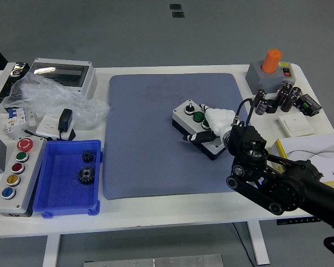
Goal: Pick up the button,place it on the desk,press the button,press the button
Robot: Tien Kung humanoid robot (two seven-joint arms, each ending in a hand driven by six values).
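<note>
Our right hand has its fingers closed around the button box on the desk; we judge it rigid, light, best gripped across its sides.

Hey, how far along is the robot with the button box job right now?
Done, it seems: the button box already sits on the blue mat, not in the air. In hand: the right hand rests on top of the box beside the green button; whether it is pressing or gripping cannot be told. Left: no press can be confirmed, so both may remain. The left arm is out of view.
</note>
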